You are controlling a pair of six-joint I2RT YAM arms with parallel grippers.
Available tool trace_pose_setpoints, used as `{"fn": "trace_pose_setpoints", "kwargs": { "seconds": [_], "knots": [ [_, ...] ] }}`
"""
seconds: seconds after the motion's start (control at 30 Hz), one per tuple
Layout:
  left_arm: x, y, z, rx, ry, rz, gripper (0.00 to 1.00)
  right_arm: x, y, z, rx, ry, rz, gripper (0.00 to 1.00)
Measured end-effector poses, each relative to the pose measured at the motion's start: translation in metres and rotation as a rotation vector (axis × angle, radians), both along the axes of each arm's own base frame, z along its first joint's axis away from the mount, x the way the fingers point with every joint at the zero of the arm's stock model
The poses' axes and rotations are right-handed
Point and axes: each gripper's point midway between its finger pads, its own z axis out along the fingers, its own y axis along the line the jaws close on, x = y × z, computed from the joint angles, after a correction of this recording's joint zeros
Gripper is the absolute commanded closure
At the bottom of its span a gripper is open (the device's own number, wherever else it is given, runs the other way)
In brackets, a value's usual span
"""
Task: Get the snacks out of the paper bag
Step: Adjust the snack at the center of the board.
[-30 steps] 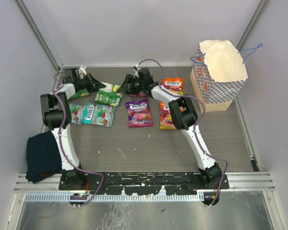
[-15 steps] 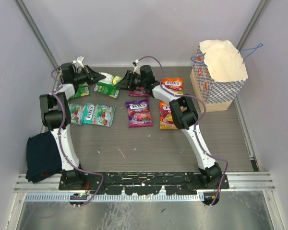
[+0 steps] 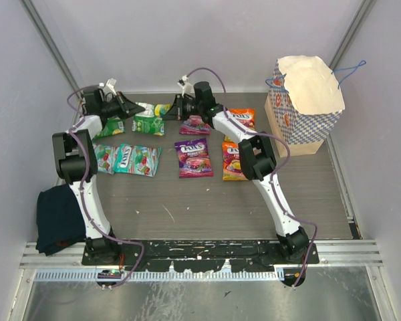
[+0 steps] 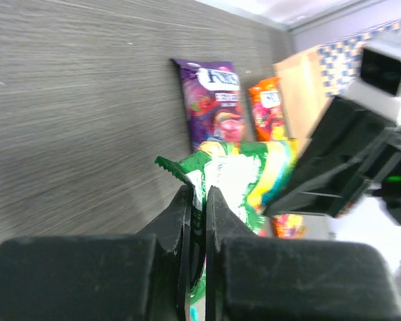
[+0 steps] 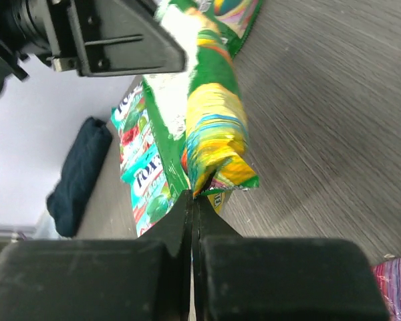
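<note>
Green candy packet [image 3: 149, 122] is being pinched at opposite ends by left jaws and right jaws, above tabletop [image 3: 187, 200], well apart from paper bag [image 3: 301, 124]. Likely light, floppy, slick; crimped seams judged the safest hold.

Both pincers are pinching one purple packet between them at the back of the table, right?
Not purple. Both pincers are pinching one green packet between them at the back of the table; the left wrist view shows it in the left pincer, the right wrist view in the right pincer.
</note>
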Motion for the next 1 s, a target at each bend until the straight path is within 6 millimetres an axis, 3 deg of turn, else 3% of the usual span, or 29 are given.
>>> {"fn": "trace_pose_setpoints", "kwargs": {
  "seconds": [0.1,0.33,0.53,0.77,1.0],
  "knots": [
    [0.000,-0.001,0.001,0.147,-0.048,0.037,1.00,-0.001,-0.002,0.010,-0.044,-0.133,0.062,0.99],
    [-0.006,-0.009,0.029,0.411,-0.341,0.121,1.00,0.003,-0.015,0.012,-0.160,-0.374,0.113,0.99],
    [-0.007,0.000,0.001,0.499,-0.460,0.178,1.00,0.010,-0.017,0.003,-0.243,-0.503,0.122,0.99],
    [0.002,0.003,0.012,0.572,-0.642,0.185,1.00,0.018,-0.008,-0.004,-0.317,-0.713,0.136,0.99],
    [0.004,0.002,-0.014,0.623,-0.716,0.153,1.00,0.015,0.000,-0.033,-0.415,-0.884,0.178,0.99]
  ]
}}
